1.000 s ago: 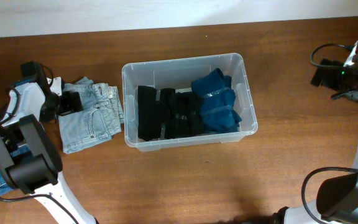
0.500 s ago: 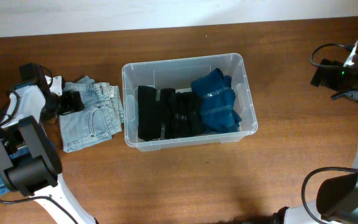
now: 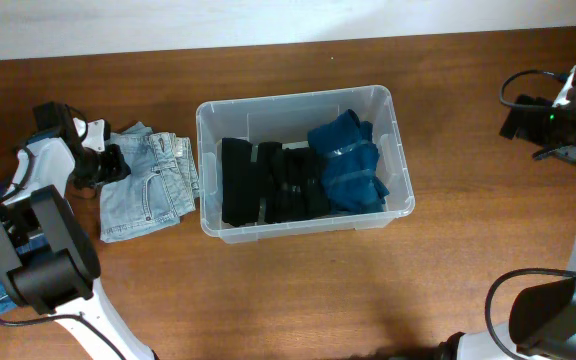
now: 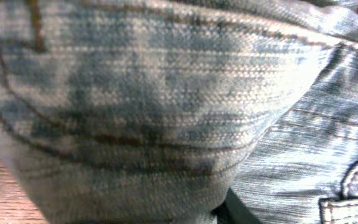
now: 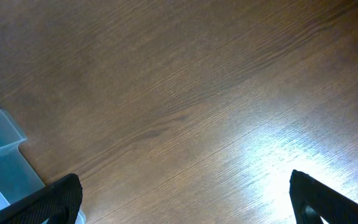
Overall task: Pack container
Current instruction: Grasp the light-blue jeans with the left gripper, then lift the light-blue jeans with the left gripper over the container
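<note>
Jeans (image 3: 148, 190) folded at left of bench (image 3: 298, 290), left tool (image 3: 108, 165) down on their left edge; denim filling its wrist view, grip impossible to tell. Just beside, mid-bench: clear container (image 3: 303, 100) holding black folded garments (image 3: 268, 185) and blue garment (image 3: 348, 165). Far right: right tool (image 5: 182, 186) spread wide over bare wood.

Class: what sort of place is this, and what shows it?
Probably a robotics lab bench set up for packing practice: robot arms flank a wooden table, a clear container holds folded clothes, and folded jeans lie beside it.
</note>
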You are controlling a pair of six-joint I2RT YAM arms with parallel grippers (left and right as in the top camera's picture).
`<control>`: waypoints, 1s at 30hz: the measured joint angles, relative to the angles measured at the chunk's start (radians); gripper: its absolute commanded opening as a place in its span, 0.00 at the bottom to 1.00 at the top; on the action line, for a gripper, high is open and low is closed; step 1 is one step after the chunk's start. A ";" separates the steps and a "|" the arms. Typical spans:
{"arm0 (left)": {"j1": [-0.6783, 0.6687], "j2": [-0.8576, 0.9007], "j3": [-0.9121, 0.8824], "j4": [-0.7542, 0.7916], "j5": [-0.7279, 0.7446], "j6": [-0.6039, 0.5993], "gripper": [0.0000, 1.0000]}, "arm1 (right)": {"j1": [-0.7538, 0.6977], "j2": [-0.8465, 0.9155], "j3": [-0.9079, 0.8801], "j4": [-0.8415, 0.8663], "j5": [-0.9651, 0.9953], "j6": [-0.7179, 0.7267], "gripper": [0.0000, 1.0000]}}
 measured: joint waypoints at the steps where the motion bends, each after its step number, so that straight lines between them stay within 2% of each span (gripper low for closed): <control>1: 0.000 0.000 0.000 0.000 0.003 0.000 0.18 | 0.000 0.000 0.000 0.000 0.000 0.000 0.98; 5: 0.001 0.000 0.002 -0.006 0.006 -0.001 0.01 | 0.000 0.000 0.000 0.000 0.000 0.000 0.99; 10: 0.000 0.019 0.050 -0.076 0.010 -0.002 0.01 | 0.000 0.000 0.000 0.000 0.000 0.000 0.99; 14: -0.005 0.051 0.131 -0.233 0.023 -0.003 0.01 | 0.000 0.000 0.000 0.000 0.000 0.000 0.99; 23: -0.025 0.116 0.425 -0.597 0.017 -0.038 0.00 | 0.000 0.000 0.000 0.000 0.000 0.000 0.99; 30: -0.026 0.117 0.647 -0.771 0.009 -0.069 0.00 | 0.000 0.000 0.000 0.000 0.000 0.000 0.99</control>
